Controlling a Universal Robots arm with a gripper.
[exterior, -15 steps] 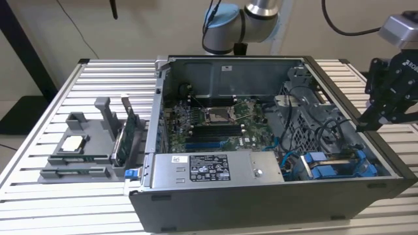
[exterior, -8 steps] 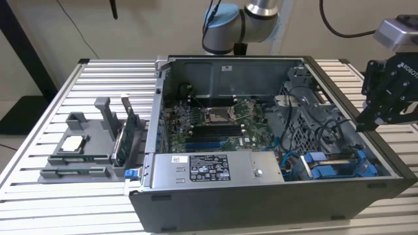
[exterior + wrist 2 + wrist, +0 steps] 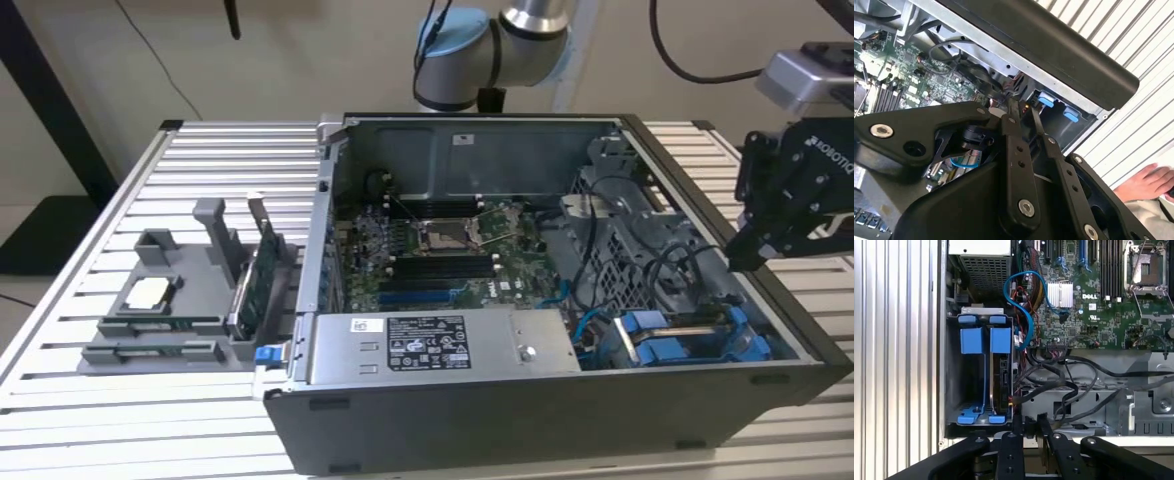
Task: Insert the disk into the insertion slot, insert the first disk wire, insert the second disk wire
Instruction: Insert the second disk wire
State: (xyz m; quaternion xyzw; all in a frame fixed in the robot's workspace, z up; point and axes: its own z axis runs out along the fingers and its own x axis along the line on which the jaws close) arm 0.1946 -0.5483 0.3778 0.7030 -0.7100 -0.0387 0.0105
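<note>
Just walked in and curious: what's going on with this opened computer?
A robot arm's gripper hangs at the edge of the open computer case, near the drive cage. The disk in its blue carrier already sits in the insertion slot. Whether its wires are plugged in, I cannot tell.
</note>
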